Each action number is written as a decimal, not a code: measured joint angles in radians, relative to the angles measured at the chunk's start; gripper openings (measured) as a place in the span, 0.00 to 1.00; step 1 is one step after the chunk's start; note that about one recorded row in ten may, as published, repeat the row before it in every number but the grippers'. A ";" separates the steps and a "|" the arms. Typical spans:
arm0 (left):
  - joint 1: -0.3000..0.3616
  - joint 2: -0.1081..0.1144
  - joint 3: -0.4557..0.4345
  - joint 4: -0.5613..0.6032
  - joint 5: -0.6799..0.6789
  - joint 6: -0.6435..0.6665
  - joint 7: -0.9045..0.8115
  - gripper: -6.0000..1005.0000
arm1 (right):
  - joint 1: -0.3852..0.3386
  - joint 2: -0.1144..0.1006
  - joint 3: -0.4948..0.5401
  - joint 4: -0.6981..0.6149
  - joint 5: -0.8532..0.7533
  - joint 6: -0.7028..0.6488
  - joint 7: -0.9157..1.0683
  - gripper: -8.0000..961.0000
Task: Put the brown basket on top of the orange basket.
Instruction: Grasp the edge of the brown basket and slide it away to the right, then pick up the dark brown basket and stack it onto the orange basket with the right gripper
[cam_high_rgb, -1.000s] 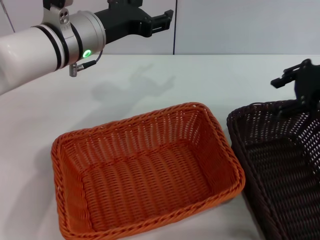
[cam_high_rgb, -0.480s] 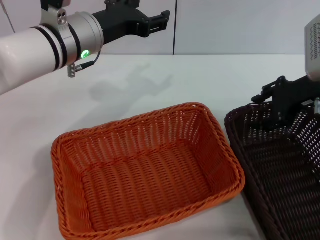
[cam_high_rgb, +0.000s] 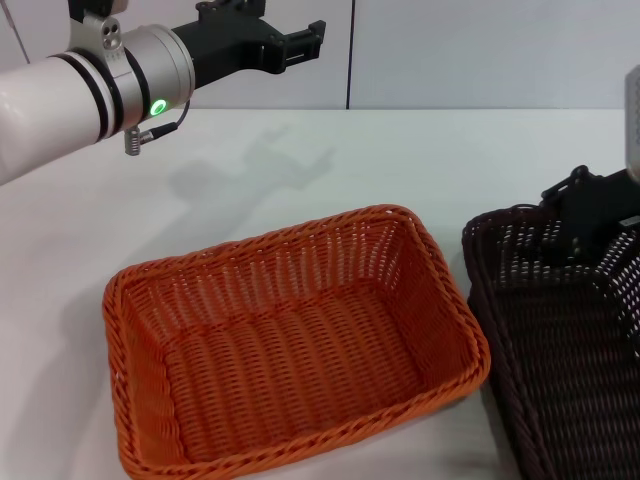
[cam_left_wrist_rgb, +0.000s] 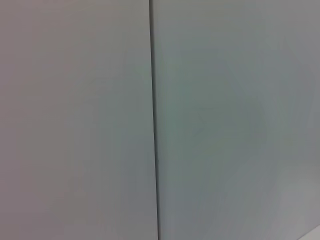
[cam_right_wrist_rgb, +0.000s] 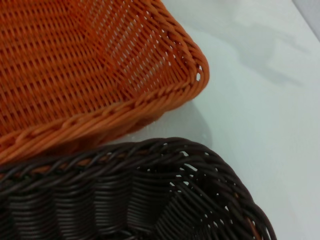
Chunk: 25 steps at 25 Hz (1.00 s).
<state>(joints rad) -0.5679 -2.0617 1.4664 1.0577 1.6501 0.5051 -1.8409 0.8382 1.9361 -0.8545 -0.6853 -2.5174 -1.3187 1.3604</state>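
The orange basket (cam_high_rgb: 290, 340) lies open side up in the middle of the white table; its corner also shows in the right wrist view (cam_right_wrist_rgb: 75, 65). The brown basket (cam_high_rgb: 560, 350) lies right beside it on the right, partly cut off by the picture's edge. Its braided rim corner fills the near part of the right wrist view (cam_right_wrist_rgb: 125, 195). My right gripper (cam_high_rgb: 583, 222) is at the brown basket's far rim, low against the weave. My left gripper (cam_high_rgb: 300, 42) is open and empty, held high at the back left, far from both baskets.
The white table (cam_high_rgb: 450, 150) stretches bare behind the baskets up to a grey wall with a dark vertical seam (cam_left_wrist_rgb: 153, 120). The two baskets stand only a narrow gap apart (cam_right_wrist_rgb: 165, 120).
My right gripper came down to the brown basket's far rim, then shifted right. The brown basket shifted slightly with it. My left arm drifted a little to the left.
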 joint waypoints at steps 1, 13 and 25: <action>-0.001 0.000 -0.001 -0.002 0.000 0.001 0.002 0.83 | -0.006 0.000 0.002 -0.010 0.003 -0.005 0.000 0.52; -0.007 0.001 -0.028 -0.024 0.000 0.000 0.030 0.83 | -0.096 0.005 0.092 -0.219 0.022 -0.175 0.015 0.39; -0.035 0.000 -0.049 -0.059 0.000 0.001 0.036 0.83 | -0.082 -0.047 0.196 -0.274 -0.202 -0.402 0.112 0.30</action>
<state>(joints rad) -0.6026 -2.0617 1.4177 0.9991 1.6506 0.5065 -1.8054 0.7565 1.8894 -0.6587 -0.9591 -2.7194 -1.7204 1.4724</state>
